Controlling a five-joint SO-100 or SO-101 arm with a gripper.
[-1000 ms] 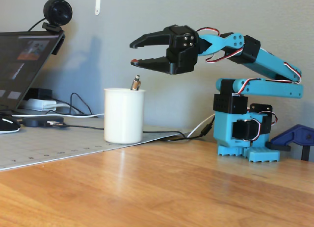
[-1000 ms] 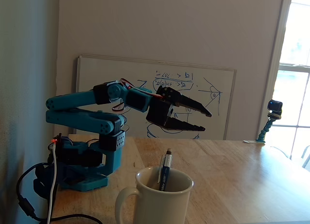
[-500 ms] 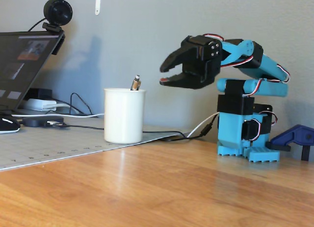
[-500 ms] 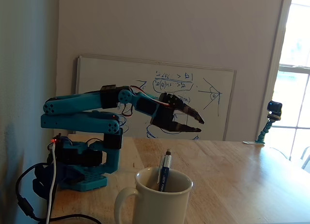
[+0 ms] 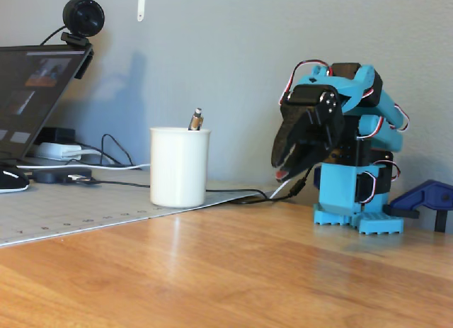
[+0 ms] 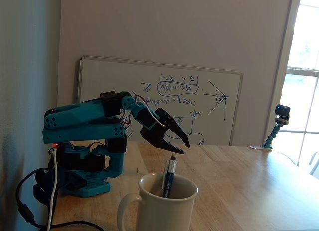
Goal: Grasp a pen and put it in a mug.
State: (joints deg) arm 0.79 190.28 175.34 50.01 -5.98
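Note:
The white mug [image 5: 180, 166] stands on the table's left-middle in a fixed view and fills the bottom foreground [image 6: 149, 213] in the other. The pen [image 5: 195, 120] stands tilted inside it, silver end poking above the rim; in the second fixed view its blue barrel [image 6: 169, 180] leans against the inner wall. My gripper [image 5: 278, 171] hangs folded close to the blue arm base, fingers pointing down, nearly closed and empty, well to the right of the mug. From the other side the gripper [image 6: 183, 147] sits behind and above the mug, apart from the pen.
A laptop [image 5: 32, 94] with a webcam [image 5: 83, 18], a mouse [image 5: 10, 179] and cables [image 5: 233, 195] lie left of and behind the mug on a grey mat [image 5: 64, 211]. A blue clamp [image 5: 425, 199] is at far right. A whiteboard [image 6: 99, 81] leans on the wall.
The arm has folded back toward its base. The gripper moved away from above the mug, dropped lower and tipped downward, nearly closing. Pen and mug have not moved.

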